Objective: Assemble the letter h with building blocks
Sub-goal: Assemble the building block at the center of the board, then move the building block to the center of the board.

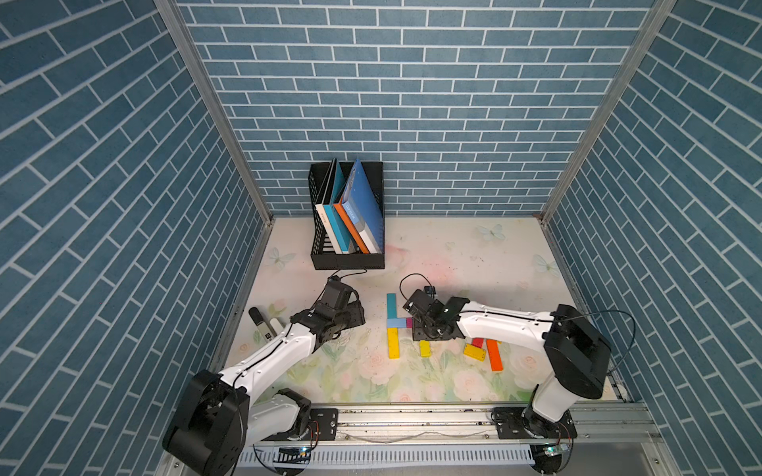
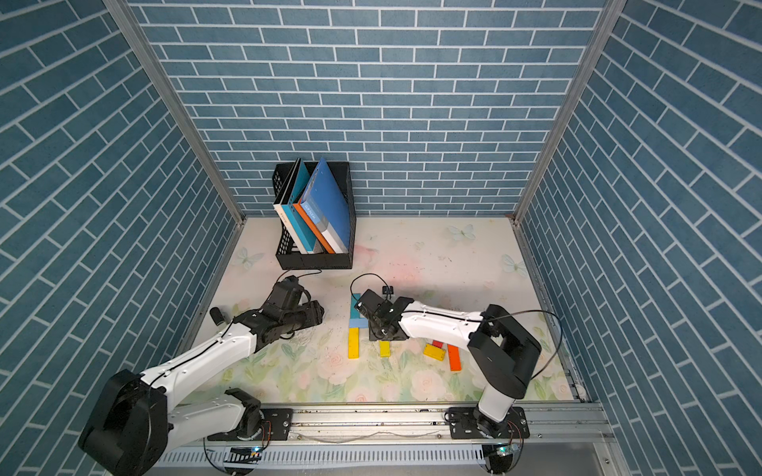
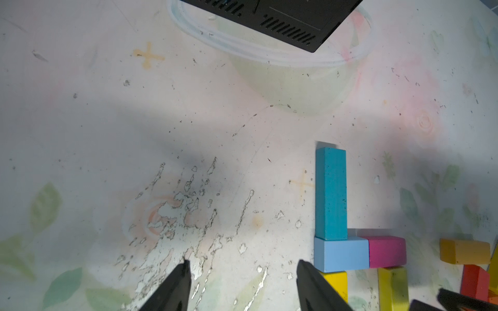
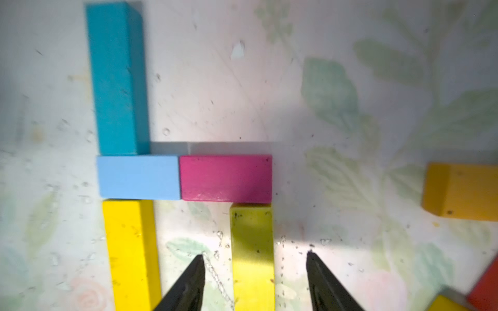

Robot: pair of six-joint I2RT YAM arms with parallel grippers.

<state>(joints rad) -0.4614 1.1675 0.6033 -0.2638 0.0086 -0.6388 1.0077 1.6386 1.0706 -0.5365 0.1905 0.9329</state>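
at bench centre the building blocks lie as an h, the long yellow-green block its right leg, abutting the magenta block. right end effector straddles that leg, parted and clear of it, apparently to release it; left end effector parted, empty.

No readable text
Print on the books and the marker is too small to read

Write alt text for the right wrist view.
Five blocks form an h on the floral table: teal bar, light blue block and long yellow bar as stem, magenta block and long yellow-green bar as arch. The right gripper stands open astride the yellow-green bar.
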